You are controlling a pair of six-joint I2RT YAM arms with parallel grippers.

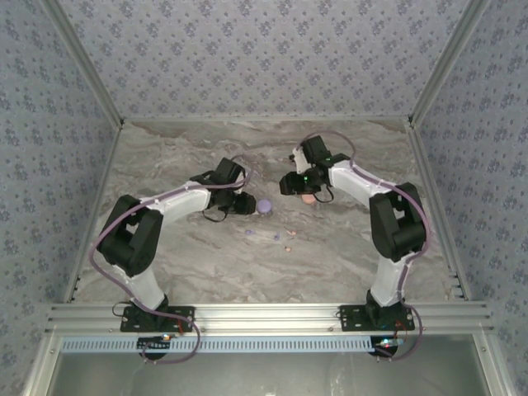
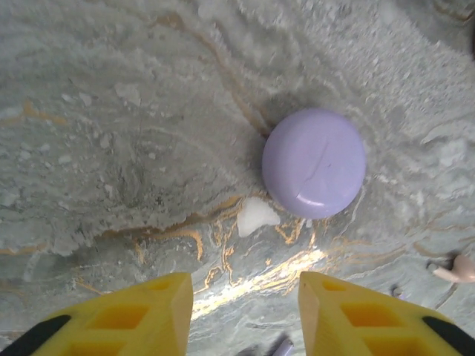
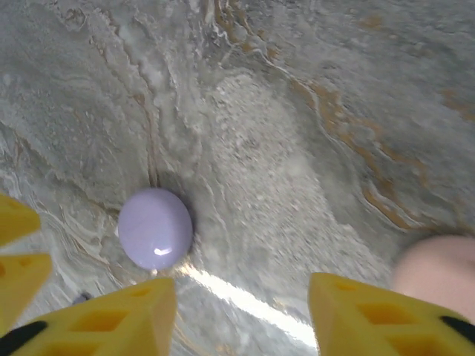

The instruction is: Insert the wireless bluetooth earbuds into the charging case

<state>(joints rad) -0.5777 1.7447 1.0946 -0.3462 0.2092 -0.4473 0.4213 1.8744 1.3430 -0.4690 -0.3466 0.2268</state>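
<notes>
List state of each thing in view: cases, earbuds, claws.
purple case: lid shut, flat on table, ungripped.
pink case: beside right claw, blurred, lid unclear.
earbuds: loose on table, outside the cases.
left claw: open, empty.
right claw: open, empty.
</notes>
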